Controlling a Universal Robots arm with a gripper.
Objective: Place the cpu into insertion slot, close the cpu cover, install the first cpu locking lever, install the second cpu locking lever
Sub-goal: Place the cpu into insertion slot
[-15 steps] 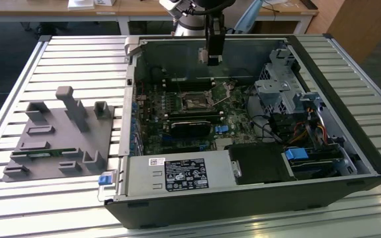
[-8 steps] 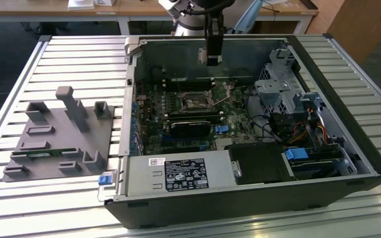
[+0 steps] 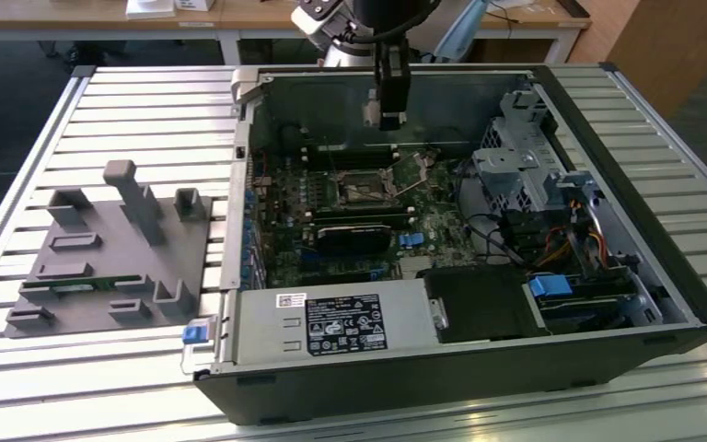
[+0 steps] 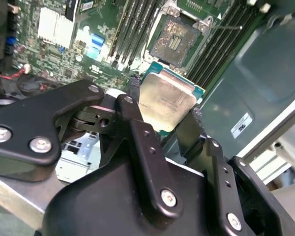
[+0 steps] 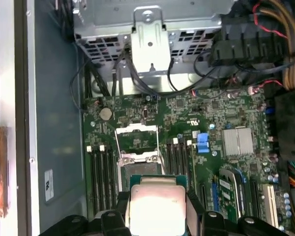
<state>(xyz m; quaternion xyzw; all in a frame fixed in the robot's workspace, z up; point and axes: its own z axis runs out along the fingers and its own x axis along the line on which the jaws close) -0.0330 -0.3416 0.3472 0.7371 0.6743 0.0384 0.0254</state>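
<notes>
gripper poised over open computer case on slatted worktop | jaws clamped on cpu by two opposite edges | cpu held above insertion slot, not seated | cpu cover raised open | slot flanked by memory slots | drive cage and cables located beyond the board

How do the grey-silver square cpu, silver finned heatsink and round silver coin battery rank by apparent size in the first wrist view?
1. grey-silver square cpu, though it sits nearest the camera in the gripper, which inflates it.
2. silver finned heatsink.
3. round silver coin battery.
</notes>
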